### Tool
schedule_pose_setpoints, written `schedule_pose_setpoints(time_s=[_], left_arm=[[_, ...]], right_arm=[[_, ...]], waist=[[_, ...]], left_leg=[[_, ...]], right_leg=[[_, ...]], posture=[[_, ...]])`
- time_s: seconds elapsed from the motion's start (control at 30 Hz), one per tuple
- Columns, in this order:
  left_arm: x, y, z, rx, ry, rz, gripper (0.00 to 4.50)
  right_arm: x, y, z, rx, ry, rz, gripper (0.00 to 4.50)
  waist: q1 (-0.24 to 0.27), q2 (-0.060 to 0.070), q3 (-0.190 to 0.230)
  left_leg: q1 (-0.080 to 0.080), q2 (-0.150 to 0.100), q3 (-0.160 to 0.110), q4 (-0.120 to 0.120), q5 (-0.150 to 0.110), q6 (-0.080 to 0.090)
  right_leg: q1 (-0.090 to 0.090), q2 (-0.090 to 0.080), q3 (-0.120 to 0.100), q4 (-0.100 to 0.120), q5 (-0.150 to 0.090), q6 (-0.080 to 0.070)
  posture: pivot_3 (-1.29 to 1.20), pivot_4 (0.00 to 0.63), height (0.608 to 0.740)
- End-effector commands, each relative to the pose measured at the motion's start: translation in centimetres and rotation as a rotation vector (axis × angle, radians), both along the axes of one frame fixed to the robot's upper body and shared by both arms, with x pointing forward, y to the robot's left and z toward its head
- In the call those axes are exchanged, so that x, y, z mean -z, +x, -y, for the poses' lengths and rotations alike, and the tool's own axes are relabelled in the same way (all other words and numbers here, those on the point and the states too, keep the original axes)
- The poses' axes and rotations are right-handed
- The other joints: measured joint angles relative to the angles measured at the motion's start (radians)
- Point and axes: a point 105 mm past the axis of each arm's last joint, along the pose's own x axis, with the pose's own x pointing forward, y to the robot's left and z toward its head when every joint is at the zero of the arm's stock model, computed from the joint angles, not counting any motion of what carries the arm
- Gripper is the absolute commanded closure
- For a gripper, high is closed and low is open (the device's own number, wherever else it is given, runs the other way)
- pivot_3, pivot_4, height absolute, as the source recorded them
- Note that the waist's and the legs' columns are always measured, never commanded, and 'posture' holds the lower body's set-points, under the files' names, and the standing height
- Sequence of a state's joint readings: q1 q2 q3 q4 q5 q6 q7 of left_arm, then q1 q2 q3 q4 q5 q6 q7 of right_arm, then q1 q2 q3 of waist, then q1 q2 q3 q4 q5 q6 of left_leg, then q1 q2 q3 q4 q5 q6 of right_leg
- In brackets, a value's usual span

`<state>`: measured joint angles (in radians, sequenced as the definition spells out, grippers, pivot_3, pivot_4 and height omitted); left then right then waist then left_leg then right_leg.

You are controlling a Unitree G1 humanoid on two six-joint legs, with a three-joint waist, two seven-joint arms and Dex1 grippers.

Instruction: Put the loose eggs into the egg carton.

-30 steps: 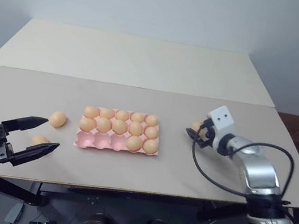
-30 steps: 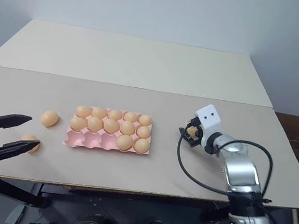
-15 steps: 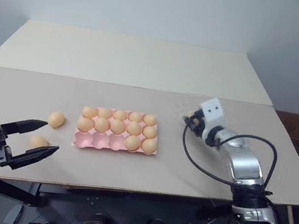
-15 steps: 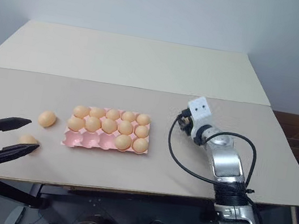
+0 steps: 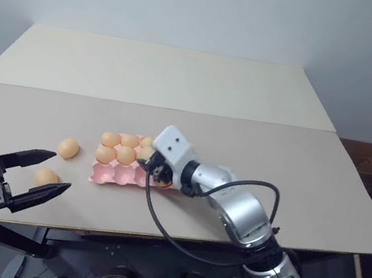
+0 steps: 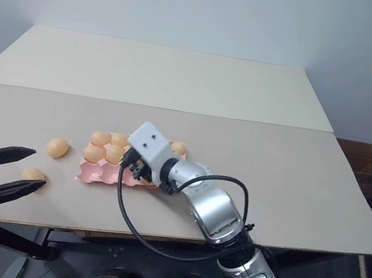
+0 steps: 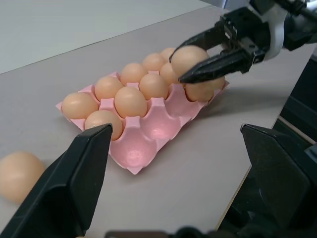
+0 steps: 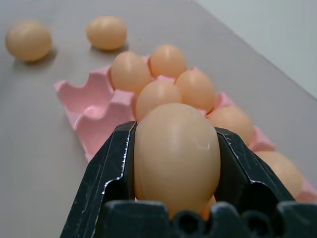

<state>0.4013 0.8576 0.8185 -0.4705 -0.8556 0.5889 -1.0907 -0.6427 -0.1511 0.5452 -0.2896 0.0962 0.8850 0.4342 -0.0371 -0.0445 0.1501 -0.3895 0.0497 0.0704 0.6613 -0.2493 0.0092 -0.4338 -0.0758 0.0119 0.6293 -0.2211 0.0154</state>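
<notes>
The pink egg carton (image 7: 148, 130) is lying flat on the tabletop (image 5: 275, 161), most of its round cups filled with light orange-tan eggs; the near row is showing empty cups. One egg (image 8: 177, 153) is sitting clamped in the right pincer (image 7: 205, 62) above the carton. Two loose eggs (image 5: 67, 148) (image 5: 46, 177) are resting on the tabletop beside the carton's left end.
</notes>
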Motion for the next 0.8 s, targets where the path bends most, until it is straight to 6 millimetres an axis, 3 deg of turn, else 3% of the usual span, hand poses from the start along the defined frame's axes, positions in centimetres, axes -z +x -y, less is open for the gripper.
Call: schedule_pose_setpoints(time_s=[0.03,0.2,0.33,0.47,0.53,0.6,0.8], left_arm=[[-1.0,-0.4,0.2,0.003,0.023,0.044,0.00],[-1.0,-0.2,0.1,0.000,0.022,0.043,0.00],[-1.1,0.1,0.0,0.000,0.023,0.046,0.00],[-0.9,0.1,-0.3,-0.011,0.028,0.042,0.00],[-0.9,0.1,-0.6,-0.019,0.028,0.036,0.00],[-0.7,0.0,-0.8,-0.028,0.029,0.031,0.00],[-0.2,-0.2,0.0,-0.021,0.002,0.030,0.00]], right_arm=[[-0.2,-0.4,-0.5,-0.028,-0.011,0.035,1.73],[-1.4,-0.2,-1.0,-0.015,0.040,0.057,0.03],[-3.8,0.3,1.0,0.023,0.112,0.093,0.01],[-6.2,0.4,4.5,0.047,0.175,0.137,0.01],[-7.1,0.3,7.2,0.046,0.197,0.140,0.01],[-7.4,-0.1,9.3,0.034,0.203,0.135,0.01],[-5.4,-1.8,15.2,-0.022,0.163,0.116,0.01]], waist=[[-0.002,0.000,0.000],[-0.004,0.000,0.000],[-0.002,0.000,0.000],[0.003,0.000,0.000],[0.004,0.000,0.000],[0.009,-0.001,0.000],[0.018,-0.001,0.000]], left_leg=[[0.000,0.000,0.000,0.000,0.000,0.000],[0.000,0.001,0.000,0.000,0.000,-0.001],[0.000,0.001,0.000,0.000,0.001,-0.001],[-0.001,0.000,0.000,0.000,0.001,-0.001],[-0.001,0.000,0.001,0.000,0.000,-0.001],[-0.001,0.000,0.001,0.000,0.000,-0.001],[0.000,0.000,0.001,0.000,0.000,-0.001]], right_leg=[[0.000,0.000,0.000,0.000,0.000,0.000],[-0.001,0.002,-0.001,0.002,0.000,-0.001],[-0.001,0.002,-0.001,0.002,0.000,-0.001],[-0.001,0.000,-0.001,0.000,0.000,-0.001],[-0.001,0.000,-0.001,-0.001,0.000,-0.001],[0.000,0.000,-0.001,-0.001,0.000,-0.001],[0.000,0.001,-0.001,-0.001,-0.001,-0.001]], posture=[[0.00,0.150,0.740],[0.00,0.150,0.740],[0.00,0.150,0.740],[0.00,0.150,0.740],[0.00,0.150,0.740],[0.00,0.150,0.740],[0.00,0.150,0.740]])
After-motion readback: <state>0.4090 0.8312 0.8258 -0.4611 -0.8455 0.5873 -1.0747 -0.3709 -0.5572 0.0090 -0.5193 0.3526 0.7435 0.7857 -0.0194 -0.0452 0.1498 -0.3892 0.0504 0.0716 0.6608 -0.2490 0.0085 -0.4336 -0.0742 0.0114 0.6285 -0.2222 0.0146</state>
